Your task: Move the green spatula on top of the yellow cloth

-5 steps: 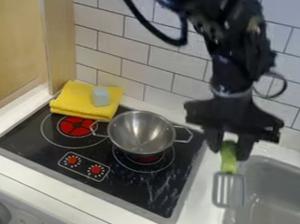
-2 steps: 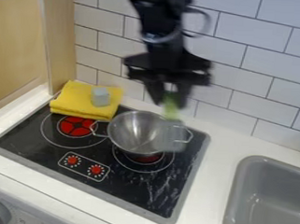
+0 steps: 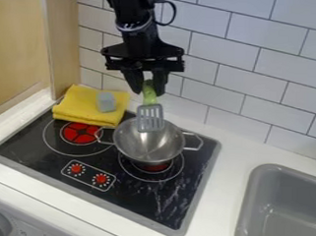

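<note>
The black gripper (image 3: pixel 147 88) hangs above the back of the stove, to the right of the cloth, shut on the green handle of the spatula (image 3: pixel 150 97). The spatula's grey slotted blade points down and overlaps the back part of the metal pot in the view. A folded yellow cloth (image 3: pixel 79 105) lies at the stove's back left corner, with a light blue-grey block (image 3: pixel 106 102) on its right part.
A metal pot (image 3: pixel 143 145) with two side handles stands on the right burner of the black stove (image 3: pixel 145 204). A grey sink (image 3: pixel 285 214) is set into the counter at the right. Wooden panelling borders the left, and a tiled wall runs behind.
From above the sink's edge at the right, the gripper has moved left and away toward the wall, carrying the spatula to the pot area. The cloth, block and pot stay put.
</note>
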Available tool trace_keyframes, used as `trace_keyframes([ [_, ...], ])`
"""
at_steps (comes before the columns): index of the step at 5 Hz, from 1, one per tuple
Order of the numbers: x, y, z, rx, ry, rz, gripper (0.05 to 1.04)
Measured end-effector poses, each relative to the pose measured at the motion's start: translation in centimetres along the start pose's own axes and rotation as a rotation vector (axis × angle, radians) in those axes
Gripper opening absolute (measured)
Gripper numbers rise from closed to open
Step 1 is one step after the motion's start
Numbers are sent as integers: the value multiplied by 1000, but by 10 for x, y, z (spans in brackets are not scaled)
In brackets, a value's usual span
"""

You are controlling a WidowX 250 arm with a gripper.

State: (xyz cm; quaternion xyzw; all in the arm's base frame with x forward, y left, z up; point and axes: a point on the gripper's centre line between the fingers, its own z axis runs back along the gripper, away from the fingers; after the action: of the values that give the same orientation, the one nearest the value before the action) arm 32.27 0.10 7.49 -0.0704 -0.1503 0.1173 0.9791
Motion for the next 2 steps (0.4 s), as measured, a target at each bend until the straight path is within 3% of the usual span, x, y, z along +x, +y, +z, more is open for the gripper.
trace_keyframes([
  [2, 26, 39, -17, 104, 6, 78, 386],
])
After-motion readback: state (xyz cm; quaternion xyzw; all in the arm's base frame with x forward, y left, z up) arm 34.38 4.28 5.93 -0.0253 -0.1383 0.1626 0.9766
